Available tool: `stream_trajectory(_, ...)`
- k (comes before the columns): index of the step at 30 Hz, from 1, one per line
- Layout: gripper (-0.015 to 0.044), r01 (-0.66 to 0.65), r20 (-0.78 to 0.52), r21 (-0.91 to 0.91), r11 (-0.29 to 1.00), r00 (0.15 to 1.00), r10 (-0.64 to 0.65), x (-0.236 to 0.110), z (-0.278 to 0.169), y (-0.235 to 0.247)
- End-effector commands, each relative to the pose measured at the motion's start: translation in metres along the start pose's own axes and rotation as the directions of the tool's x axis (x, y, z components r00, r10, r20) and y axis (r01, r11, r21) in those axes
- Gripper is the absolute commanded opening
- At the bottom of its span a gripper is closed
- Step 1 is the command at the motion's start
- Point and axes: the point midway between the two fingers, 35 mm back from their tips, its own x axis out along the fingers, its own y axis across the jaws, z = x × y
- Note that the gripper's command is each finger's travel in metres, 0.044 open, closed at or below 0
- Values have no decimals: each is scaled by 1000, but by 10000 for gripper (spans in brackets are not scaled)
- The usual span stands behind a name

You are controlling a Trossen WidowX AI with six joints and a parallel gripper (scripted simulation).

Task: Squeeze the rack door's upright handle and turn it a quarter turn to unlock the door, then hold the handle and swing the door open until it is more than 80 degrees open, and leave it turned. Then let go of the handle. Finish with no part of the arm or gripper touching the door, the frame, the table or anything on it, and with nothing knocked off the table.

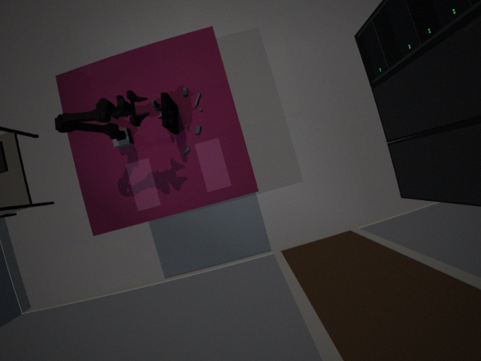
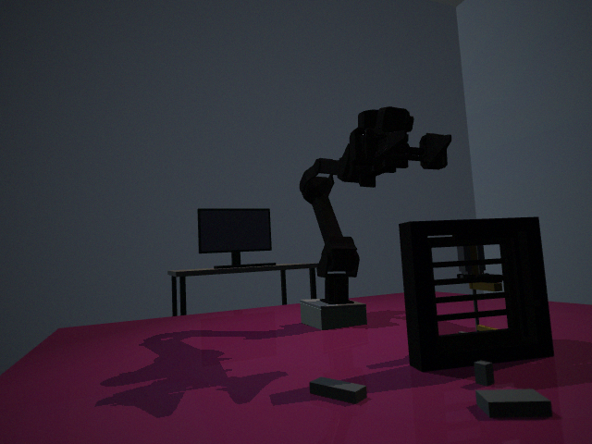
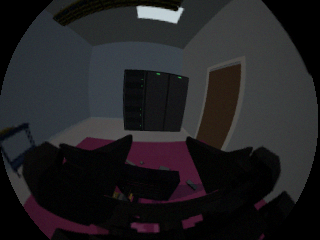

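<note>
The small black rack stands upright on the magenta table. No door panel shows swung out; its door looks closed, though the dark picture hides detail. Small yellow and grey parts stick out from its arm-facing side. Through the frame's opening, yellow pieces and a thin upright rod show. Which part is the handle, and how it is turned, I cannot tell. My gripper is wide open and empty. It hangs higher than the rack, on the arm's side, touching nothing.
Several loose grey blocks lie behind the rack, among them a flat one, a small upright one and a long one. The arm's pale base block stands on the table. Tall dark cabinets stand far beyond.
</note>
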Motion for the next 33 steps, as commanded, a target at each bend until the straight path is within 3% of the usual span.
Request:
stream_trajectory(1, 374, -1, -3, 1, 1000, 1000, 1, 0, 0, 0)
stream_trajectory(4, 300, -9, -52, 13, 1000, 999, 9, 6, -3, 3)
stream_trajectory(18, 300, -32, -339, 81, 996, 939, 58, 33, -26, 24)
stream_trajectory(33, 300, -15, -613, 128, 992, 785, 91, 44, -51, 50)
